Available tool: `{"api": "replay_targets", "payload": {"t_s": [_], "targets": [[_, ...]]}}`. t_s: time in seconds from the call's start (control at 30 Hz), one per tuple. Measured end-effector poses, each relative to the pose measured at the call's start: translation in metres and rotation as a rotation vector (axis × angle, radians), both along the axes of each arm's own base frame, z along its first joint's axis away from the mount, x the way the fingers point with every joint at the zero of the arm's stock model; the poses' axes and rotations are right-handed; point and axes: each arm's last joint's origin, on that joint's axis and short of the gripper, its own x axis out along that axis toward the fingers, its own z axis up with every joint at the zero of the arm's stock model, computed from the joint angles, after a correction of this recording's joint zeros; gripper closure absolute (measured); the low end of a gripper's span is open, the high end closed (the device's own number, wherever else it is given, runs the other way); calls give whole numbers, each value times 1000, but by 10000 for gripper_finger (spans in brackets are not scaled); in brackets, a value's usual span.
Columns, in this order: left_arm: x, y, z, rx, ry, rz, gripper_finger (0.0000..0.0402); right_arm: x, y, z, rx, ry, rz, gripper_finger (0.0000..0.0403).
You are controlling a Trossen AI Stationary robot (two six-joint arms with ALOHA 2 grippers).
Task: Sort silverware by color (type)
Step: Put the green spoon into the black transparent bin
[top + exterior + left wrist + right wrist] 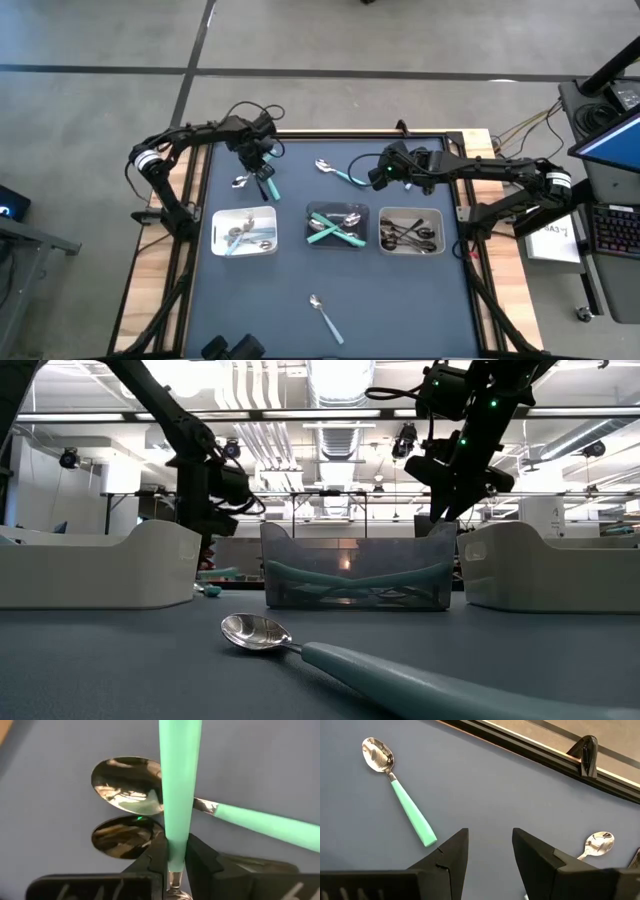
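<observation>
Sorting well under way, judging by the three trays along the middle of the dark worktop: left tray with blue-handled pieces, middle tray with teal-handled ones, right tray with dark ones.

Step in hand: a pick-up near the far left of the worktop. Left end effector down over a small cluster there, fingers pinched on a teal-handled utensil close to its neck, as seen in the left wrist view. Beneath it, a teal-handled spoon lying crosswise, and another shiny bowl just beside; whether that one has a teal handle or is all silver cannot be told. Grip looks closed but narrow and near the spoon's neck, so probably prone to swinging.

Next move, as a judgement: lift straight up clear of the crossed spoon without dragging it, carry to the middle tray, release over the other teal pieces.

Right end effector hovering over the far middle of the worktop, fingers part open and holding nothing, with a loose teal-handled spoon lying ahead of it. One more teal-handled spoon left alone near the front edge, well apart from the trays.
</observation>
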Motion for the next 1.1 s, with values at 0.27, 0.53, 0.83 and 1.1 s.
{"api": "replay_targets", "payload": {"t_s": [0.27,0.53,0.83,1.1], "targets": [[21,-5,39,-59,-209,-42,372,0,0,0,-13,27,36,257],[77,-54,75,-106,-348,-159,373,0,0,0,-22,44,58,257],[130,-130,127,-66,-530,-380,372,0,0,0,-22,40,56,257],[163,-160,126,37,-634,-362,371,1,-1,1,-40,30,50,257]]}}
